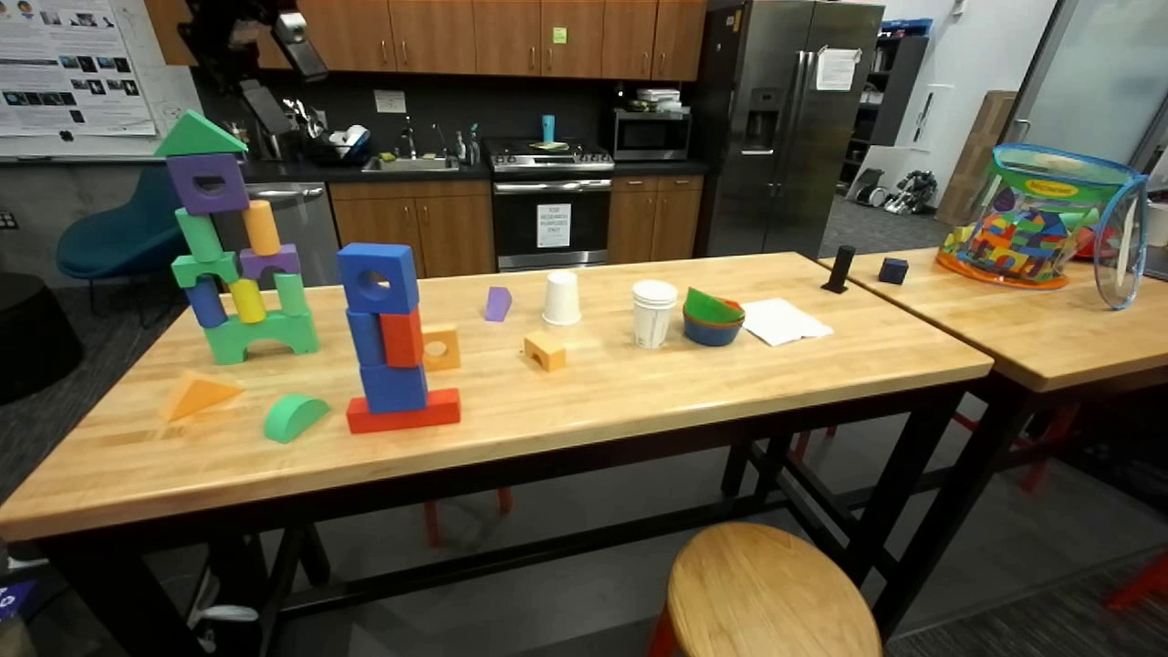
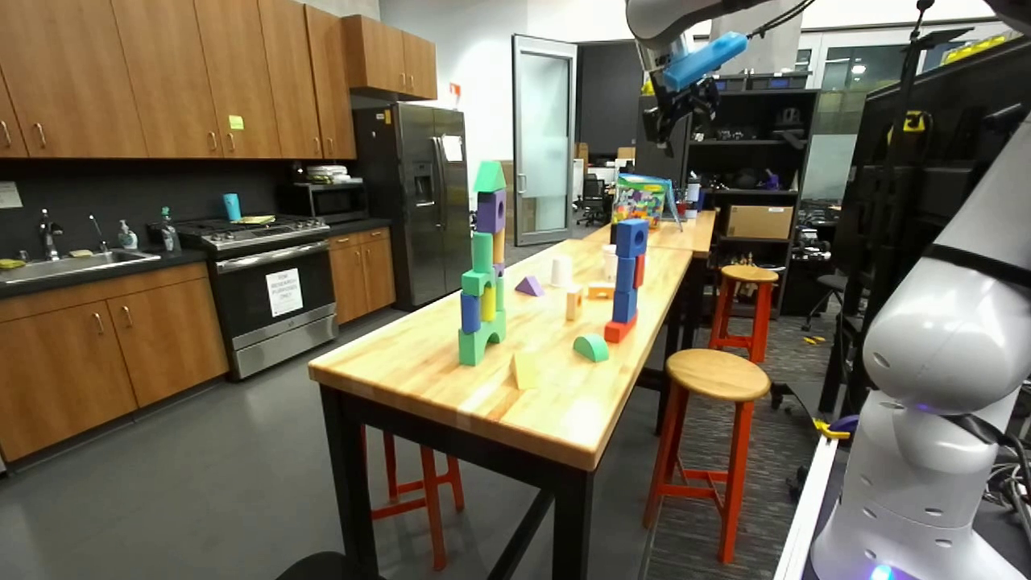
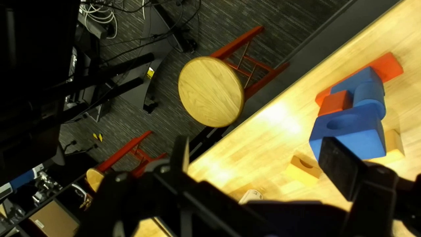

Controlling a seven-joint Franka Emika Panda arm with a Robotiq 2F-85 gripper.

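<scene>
**Around the shorter tower (image 1: 398, 339) on the table (image 1: 593, 401)**

With this tower as clock centre in an exterior view, the taller tower (image 1: 262, 230) stands at ten o'clock. The half-round block (image 1: 290, 418) lies at nine, the wedge (image 1: 203, 398) beyond it. Toward two o'clock come the arch block (image 1: 545, 347), then the upturned cup (image 1: 562, 298). Between two and three, going outward: the stacked cups (image 1: 651, 319), the bowls (image 1: 712, 331), the paper sheet (image 1: 785, 322).

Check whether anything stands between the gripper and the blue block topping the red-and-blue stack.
Nothing visible does. In both exterior views the open gripper seems to have a clear line to the blue block; in the wrist view only the gripper's own finger overlaps it.
</scene>
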